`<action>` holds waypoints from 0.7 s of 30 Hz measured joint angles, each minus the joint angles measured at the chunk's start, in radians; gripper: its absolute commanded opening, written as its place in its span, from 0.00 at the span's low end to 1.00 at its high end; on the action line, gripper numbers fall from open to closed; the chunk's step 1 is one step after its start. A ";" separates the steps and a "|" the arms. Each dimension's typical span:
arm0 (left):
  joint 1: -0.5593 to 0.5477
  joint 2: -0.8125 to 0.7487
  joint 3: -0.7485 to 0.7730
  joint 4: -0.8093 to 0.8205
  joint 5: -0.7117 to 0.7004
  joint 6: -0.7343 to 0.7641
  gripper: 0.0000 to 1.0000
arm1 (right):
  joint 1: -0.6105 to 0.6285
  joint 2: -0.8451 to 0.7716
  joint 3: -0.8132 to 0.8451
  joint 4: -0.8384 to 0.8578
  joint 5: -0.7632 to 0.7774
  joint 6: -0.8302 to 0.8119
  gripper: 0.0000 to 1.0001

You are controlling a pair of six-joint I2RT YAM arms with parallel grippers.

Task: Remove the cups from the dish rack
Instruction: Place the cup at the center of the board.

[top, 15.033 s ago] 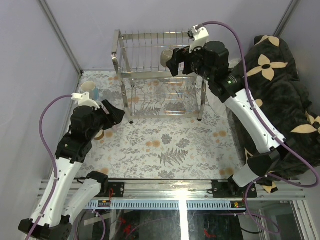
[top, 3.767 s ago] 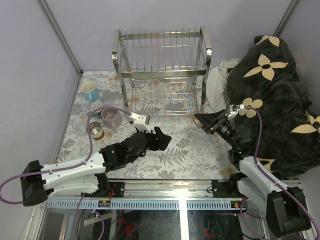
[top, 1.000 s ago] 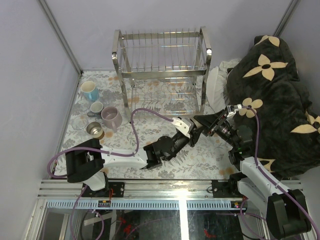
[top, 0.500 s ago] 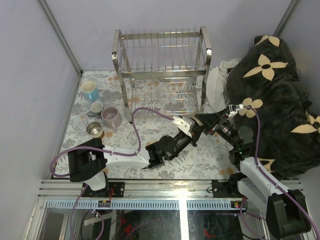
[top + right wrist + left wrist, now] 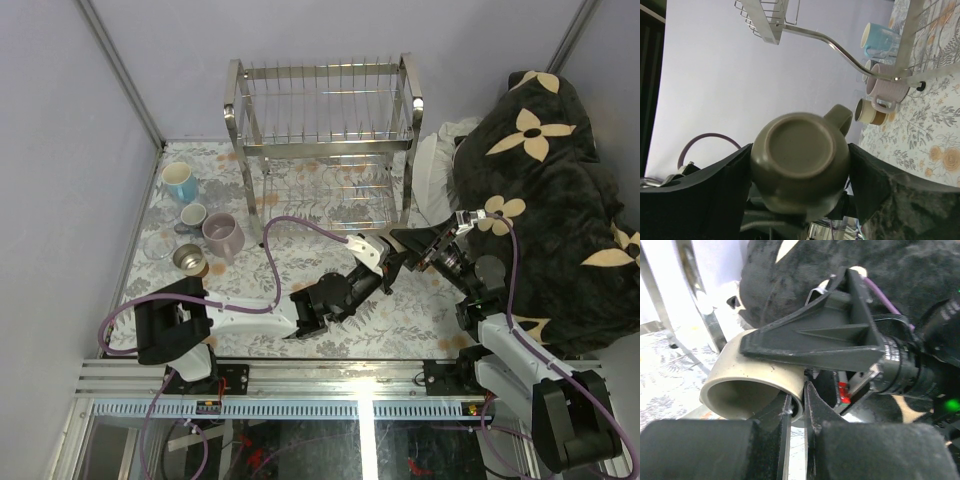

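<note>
An olive-grey mug [image 5: 800, 160] hangs above the table between my two grippers, its base facing the right wrist camera. My right gripper [image 5: 799, 172] is opening around its body, one finger on each side. My left gripper [image 5: 797, 399] is shut on the mug's rim [image 5: 757, 382], one finger inside and one outside. From above, the left gripper [image 5: 392, 262] and the right gripper [image 5: 412, 250] meet in front of the dish rack's right end, and the mug is hidden. On the table at the left stand a light blue mug [image 5: 180, 182], a grey-blue cup [image 5: 193, 214], a lilac mug [image 5: 223, 236] and a brown-and-cream cup [image 5: 189, 260].
A black blanket [image 5: 550, 170] with cream flowers fills the right side, with a white object [image 5: 432, 170] beside the rack's right post. A clear glass [image 5: 157, 246] stands by the left wall. The left arm's purple cable [image 5: 290, 225] loops over the floral tablecloth.
The left gripper's fingers have come together on the mug's rim. Both arms have hardly shifted from where they met.
</note>
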 measured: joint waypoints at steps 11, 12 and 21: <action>0.013 -0.015 -0.010 -0.028 -0.055 0.045 0.00 | 0.000 0.027 -0.009 0.041 0.000 0.004 1.00; 0.013 -0.021 -0.011 -0.030 -0.057 0.046 0.00 | 0.000 0.029 -0.009 0.042 0.000 0.004 1.00; 0.014 -0.174 -0.021 -0.231 -0.124 0.005 0.00 | 0.000 0.002 -0.010 -0.031 0.030 -0.072 0.99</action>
